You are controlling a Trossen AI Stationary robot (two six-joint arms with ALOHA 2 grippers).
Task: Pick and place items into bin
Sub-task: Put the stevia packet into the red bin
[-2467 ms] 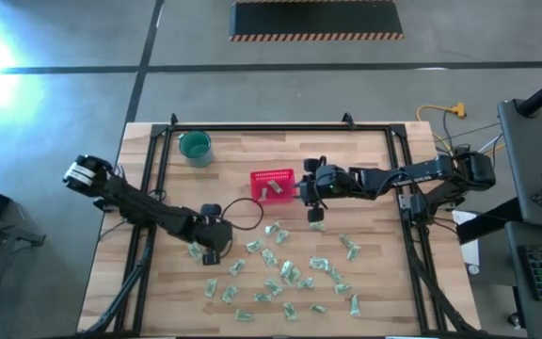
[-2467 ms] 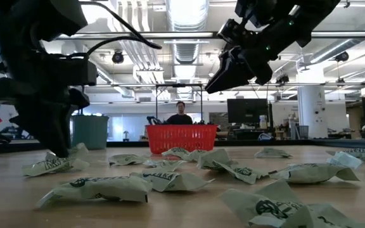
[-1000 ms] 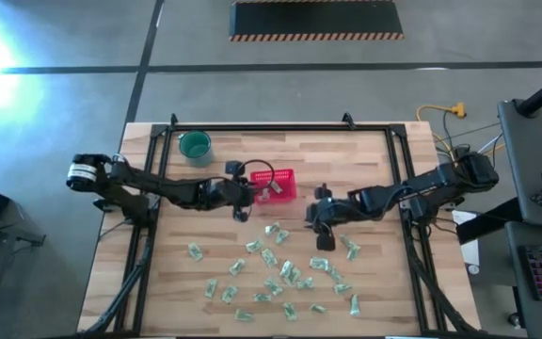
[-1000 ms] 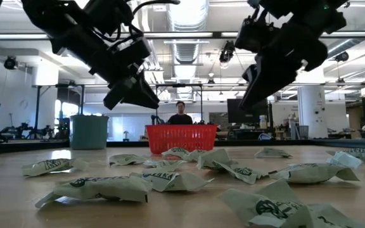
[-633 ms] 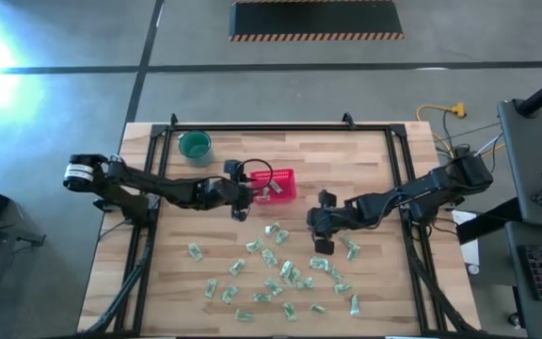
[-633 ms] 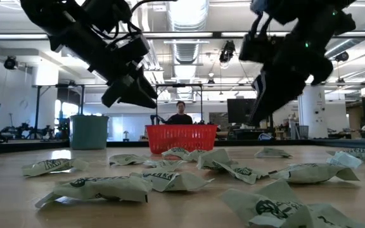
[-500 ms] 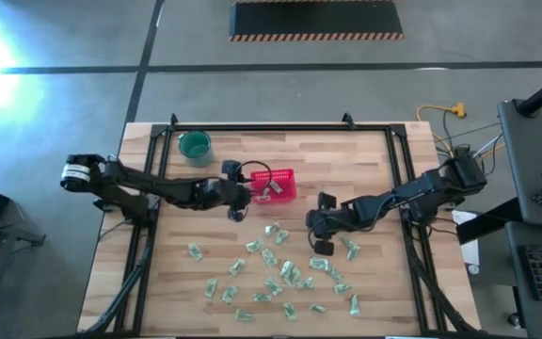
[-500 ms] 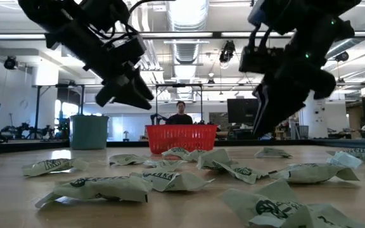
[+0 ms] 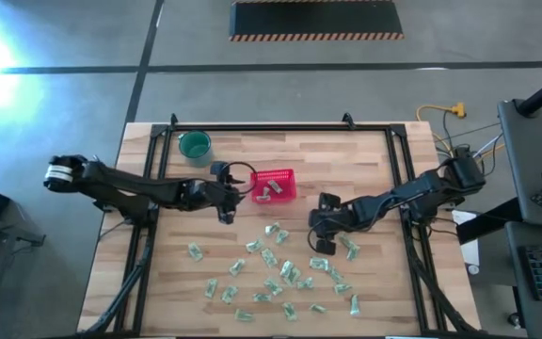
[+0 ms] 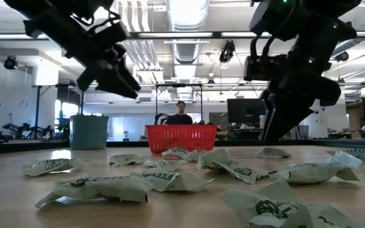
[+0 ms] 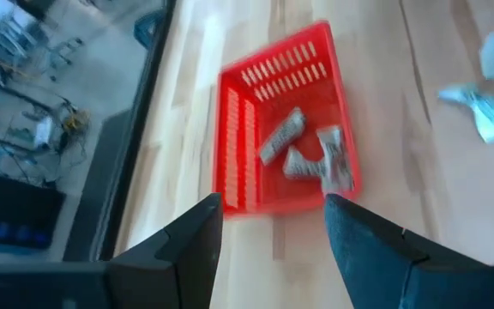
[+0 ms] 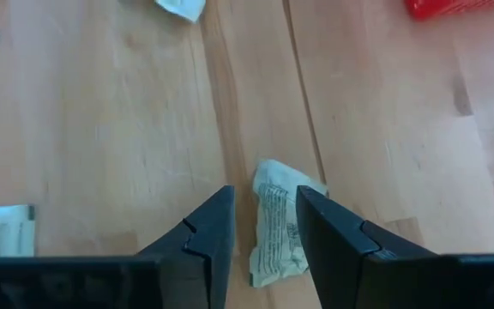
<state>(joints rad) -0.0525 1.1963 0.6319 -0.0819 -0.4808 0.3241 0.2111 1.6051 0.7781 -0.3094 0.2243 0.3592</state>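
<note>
Red basket (image 9: pixel 274 185) near table's back edge, left gripper (image 9: pixel 226 217) released beside it, right gripper (image 12: pixel 262 225) straddling packet (image 12: pixel 277 233), unclenched.

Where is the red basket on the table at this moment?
In the high view the red basket sits near the table's middle, toward the far edge, right of the teal cup. The left gripper hangs beside its left end.

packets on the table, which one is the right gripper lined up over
The packet lying directly ahead of the right gripper, framed between its open fingers in the right wrist view. The other loose packets sit off to the sides, and three already lie in the red basket.
</note>
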